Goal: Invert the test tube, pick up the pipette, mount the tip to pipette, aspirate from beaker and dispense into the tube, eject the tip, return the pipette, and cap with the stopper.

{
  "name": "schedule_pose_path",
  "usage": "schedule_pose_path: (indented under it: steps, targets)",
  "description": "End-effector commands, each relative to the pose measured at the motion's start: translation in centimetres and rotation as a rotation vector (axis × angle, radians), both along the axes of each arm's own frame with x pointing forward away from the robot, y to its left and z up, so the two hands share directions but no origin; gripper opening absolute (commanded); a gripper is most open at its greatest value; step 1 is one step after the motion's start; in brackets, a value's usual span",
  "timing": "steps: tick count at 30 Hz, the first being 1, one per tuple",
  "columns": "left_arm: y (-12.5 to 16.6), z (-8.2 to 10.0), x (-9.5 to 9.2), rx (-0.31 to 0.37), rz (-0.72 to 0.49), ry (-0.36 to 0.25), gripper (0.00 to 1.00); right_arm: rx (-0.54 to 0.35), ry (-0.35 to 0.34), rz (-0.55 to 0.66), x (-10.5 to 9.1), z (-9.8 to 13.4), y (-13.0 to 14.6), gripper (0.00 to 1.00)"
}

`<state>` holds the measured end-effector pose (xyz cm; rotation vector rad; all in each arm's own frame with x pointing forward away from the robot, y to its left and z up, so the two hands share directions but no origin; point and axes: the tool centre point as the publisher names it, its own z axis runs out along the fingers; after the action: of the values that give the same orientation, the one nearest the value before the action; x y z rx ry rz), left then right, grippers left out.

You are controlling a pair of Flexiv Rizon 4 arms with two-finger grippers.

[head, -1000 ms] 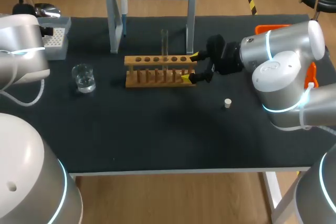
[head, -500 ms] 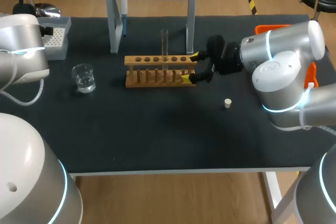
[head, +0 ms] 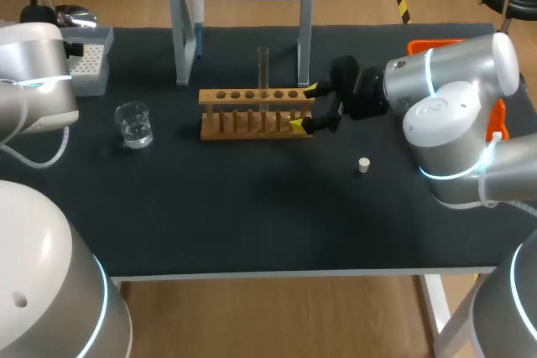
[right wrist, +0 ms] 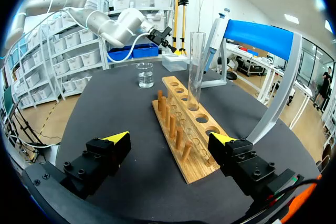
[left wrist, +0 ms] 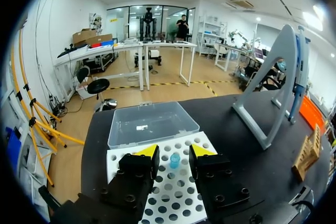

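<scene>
Head view: your right gripper sits at the wooden rack's right end, fingers apart astride it, gripping nothing. The test tube stands upright in the rack, left of the gripper. The pipette hangs vertical behind the rack's left end; your left arm looks nearer it. There's room to back off rightward, with the stopper right of the rack and nearer you.

Left wrist view: your left gripper, fingers apart, hovers over the tip box, well away from the rack.

Right wrist view: the tube rises beyond the open fingers, partway down the rack.
</scene>
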<state>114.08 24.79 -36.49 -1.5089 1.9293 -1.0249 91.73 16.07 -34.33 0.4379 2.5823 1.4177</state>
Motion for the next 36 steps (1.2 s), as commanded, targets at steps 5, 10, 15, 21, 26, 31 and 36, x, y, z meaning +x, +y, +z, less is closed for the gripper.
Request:
schedule_pose_path:
  steps: [5,10,15,21,26,31,36]
  targets:
    - [0.1,-0.04,0.3,0.002,-0.003,0.014,0.35,-0.002,0.001,0.0,-0.03,0.02,-0.03,1.0]
    - [0.14,-0.07,0.32,0.002,0.0,0.015,0.33,-0.002,0.001,0.0,-0.03,0.02,-0.03,1.0]
    - [0.17,-0.1,0.33,0.001,0.001,0.017,0.32,-0.002,0.001,0.0,-0.03,0.02,-0.03,1.0]
    - [0.21,-0.12,0.32,0.003,0.005,0.019,0.26,-0.002,0.001,0.0,-0.03,0.02,-0.03,1.0]
    - [0.23,-0.14,0.29,0.003,0.006,0.021,0.08,-0.002,0.001,0.0,-0.03,0.02,-0.03,1.0]
    - [0.22,-0.15,0.28,0.004,0.007,0.022,0.0,-0.002,0.001,0.0,-0.03,0.02,-0.03,1.0]
    - [0.2,-0.15,0.26,0.005,0.006,0.024,0.0,-0.002,0.001,0.0,-0.03,0.02,-0.03,1.0]
